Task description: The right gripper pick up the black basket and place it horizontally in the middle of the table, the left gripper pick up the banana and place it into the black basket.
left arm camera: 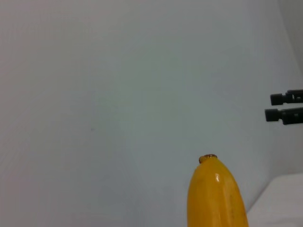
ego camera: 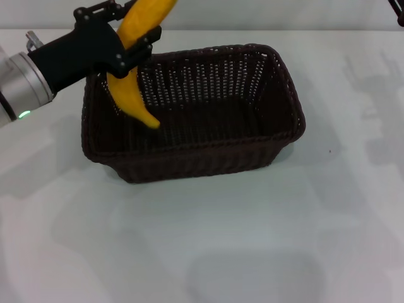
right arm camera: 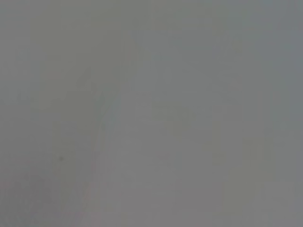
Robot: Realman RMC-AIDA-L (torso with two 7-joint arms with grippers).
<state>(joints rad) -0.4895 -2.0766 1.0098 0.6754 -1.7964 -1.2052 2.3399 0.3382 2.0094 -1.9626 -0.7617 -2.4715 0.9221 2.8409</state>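
Observation:
The black basket point(ego camera: 189, 113) lies lengthwise across the middle of the white table point(ego camera: 252, 240), open side up. My left gripper point(ego camera: 129, 35) is above the basket's left end, shut on the yellow banana point(ego camera: 129, 95). The banana hangs nearly upright. Its lower tip dips inside the basket near the left wall, and its upper end runs past the top of the head view. The left wrist view shows one rounded end of the banana point(left arm camera: 215, 194). My right gripper point(ego camera: 399, 11) is only a black sliver at the far right corner. It also shows far off as the right gripper point(left arm camera: 285, 106) in the left wrist view.
White tabletop surrounds the basket in front and to the right. The right wrist view shows only a plain grey surface.

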